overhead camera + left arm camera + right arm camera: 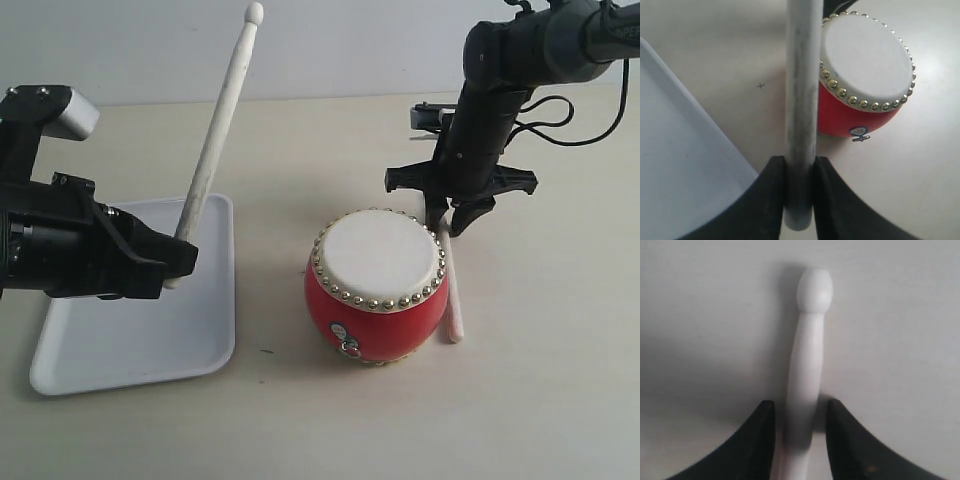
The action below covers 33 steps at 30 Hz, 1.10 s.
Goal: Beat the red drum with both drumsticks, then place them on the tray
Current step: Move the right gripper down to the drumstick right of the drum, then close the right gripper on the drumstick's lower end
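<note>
A pale wooden drumstick (218,125) was clamped aloft by the left gripper (178,255), ready to beat; the second drumstick (452,300), beside the round red drum (378,262), was straddled by parted jaws of the right gripper (450,222).

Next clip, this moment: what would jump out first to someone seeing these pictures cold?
First, the raised drumstick on the left, clamped near its butt end in the left gripper at the edge of the white tray, tip high in the air. Next, the red drum with cream skin and gold studs, mid-table. Beside it the second drumstick lies flat, the right gripper straddling it with open jaws.
</note>
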Tool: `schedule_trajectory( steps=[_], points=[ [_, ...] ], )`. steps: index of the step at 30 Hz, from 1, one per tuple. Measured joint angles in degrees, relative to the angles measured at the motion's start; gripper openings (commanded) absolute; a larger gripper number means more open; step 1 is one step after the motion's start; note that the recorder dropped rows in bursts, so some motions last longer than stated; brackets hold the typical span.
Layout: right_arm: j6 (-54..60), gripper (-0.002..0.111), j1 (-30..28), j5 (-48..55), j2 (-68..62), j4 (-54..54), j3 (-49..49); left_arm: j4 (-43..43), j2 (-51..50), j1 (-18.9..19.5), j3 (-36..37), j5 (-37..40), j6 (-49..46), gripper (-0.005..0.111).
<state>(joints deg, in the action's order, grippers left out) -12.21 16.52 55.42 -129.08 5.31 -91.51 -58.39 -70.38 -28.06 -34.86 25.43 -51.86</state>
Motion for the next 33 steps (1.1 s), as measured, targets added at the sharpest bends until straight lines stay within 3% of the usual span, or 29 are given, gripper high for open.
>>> schedule_trajectory(
  steps=[3, 8, 9, 15, 22, 24, 27, 33],
  points=[
    [0.0, 0.03, 0.0, 0.0, 0.01, -0.09, 0.0, 0.0, 0.0, 0.0, 0.0, -0.04, 0.0, 0.0],
    [0.23, 0.001, 0.0, 1.05, 0.01, -2.79, 0.0, 0.0, 0.0, 0.0, 0.0, -0.04, 0.0, 0.0],
    [0.11, 0.0, 0.0, 1.51, 0.01, -3.78, 0.0, 0.0, 0.0, 0.0, 0.0, -0.04, 0.0, 0.0],
    [0.22, 0.0, -0.53, 5.71, 0.13, -11.77, 0.0, 0.0, 0.0, 0.0, 0.0, -0.13, 0.0, 0.0],
    [2.22, 0.001, -3.99, 7.36, 0.96, -6.01, 0.0, 0.0, 0.0, 0.0, 0.0, -0.49, 0.0, 0.0],
    [2.54, 0.005, -4.13, 7.49, 0.96, -5.31, 0.0, 0.0, 0.0, 0.0, 0.0, -0.61, 0.0, 0.0],
    [2.66, 0.021, -4.13, 7.49, 0.96, -4.56, 0.0, 0.0, 0.0, 0.0, 0.0, -0.7, 0.0, 0.0],
    [2.66, 0.026, -4.13, 7.26, 0.96, -5.31, 0.0, 0.0, 0.0, 0.0, 0.0, -0.84, 0.0, 0.0]
  ],
)
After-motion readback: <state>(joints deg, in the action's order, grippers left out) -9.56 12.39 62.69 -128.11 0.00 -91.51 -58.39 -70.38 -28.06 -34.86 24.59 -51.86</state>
